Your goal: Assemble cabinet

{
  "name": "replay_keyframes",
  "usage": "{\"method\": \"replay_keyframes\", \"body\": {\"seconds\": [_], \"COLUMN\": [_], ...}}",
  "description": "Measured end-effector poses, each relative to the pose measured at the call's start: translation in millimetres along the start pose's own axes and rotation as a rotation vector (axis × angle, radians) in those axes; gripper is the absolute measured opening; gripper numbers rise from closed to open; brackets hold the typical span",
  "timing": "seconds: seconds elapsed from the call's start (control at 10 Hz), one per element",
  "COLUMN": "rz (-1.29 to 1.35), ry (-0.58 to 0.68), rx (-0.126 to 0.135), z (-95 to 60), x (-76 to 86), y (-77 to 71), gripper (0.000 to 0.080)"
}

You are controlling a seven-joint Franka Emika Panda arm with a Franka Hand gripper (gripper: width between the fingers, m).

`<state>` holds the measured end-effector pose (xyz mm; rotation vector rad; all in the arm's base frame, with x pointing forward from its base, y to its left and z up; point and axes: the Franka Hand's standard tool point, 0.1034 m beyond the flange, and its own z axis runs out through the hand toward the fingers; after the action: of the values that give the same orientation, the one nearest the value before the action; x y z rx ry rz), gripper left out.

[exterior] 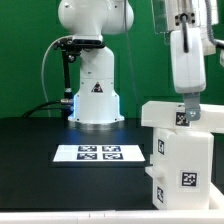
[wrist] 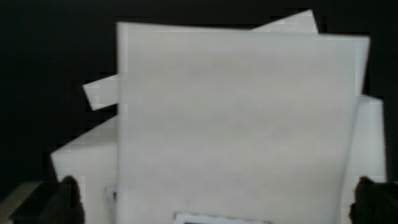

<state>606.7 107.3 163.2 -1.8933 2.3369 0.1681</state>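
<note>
The white cabinet (exterior: 182, 160) stands upright at the exterior view's right, with square tags on its front. Its flat top panel (exterior: 162, 112) lies across the top, turned a little askew. My gripper (exterior: 187, 110) comes straight down onto that panel. In the wrist view the top panel (wrist: 231, 110) fills the space between my fingers, and a second white corner shows past it. My gripper (wrist: 219, 200) has its dark fingertips (wrist: 64, 200) far apart, each clear of a side edge of the panel. The lower cabinet shows past the panel's sides in the wrist view.
The marker board (exterior: 98, 153) lies flat on the black table, to the exterior view's left of the cabinet. The arm's white base (exterior: 95, 95) stands behind the board. A green wall closes the back.
</note>
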Motion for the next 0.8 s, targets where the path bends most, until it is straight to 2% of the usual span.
{"method": "replay_keyframes", "body": {"seconds": [0.1,0.2,0.3,0.6,0.7,0.8], "rz": [-0.169,-0.304,-0.387,-0.607,-0.868,-1.074], "ry": [-0.011,-0.016,-0.006,0.0,0.05,0.078], "rx": [0.014,0.021,0.01,0.008,0.003,0.042], "z": [-10.4,-16.9,-17.4,-15.9,-16.5,-17.1], "x": [-4.1,-9.6,-12.5,-8.4,-7.6,-13.0], "y": [-1.9,-1.5,1.1,0.0,-1.6,-7.5], "gripper": [0.0788,0.0796,0.0796,0.0796,0.0796,0.0796]}}
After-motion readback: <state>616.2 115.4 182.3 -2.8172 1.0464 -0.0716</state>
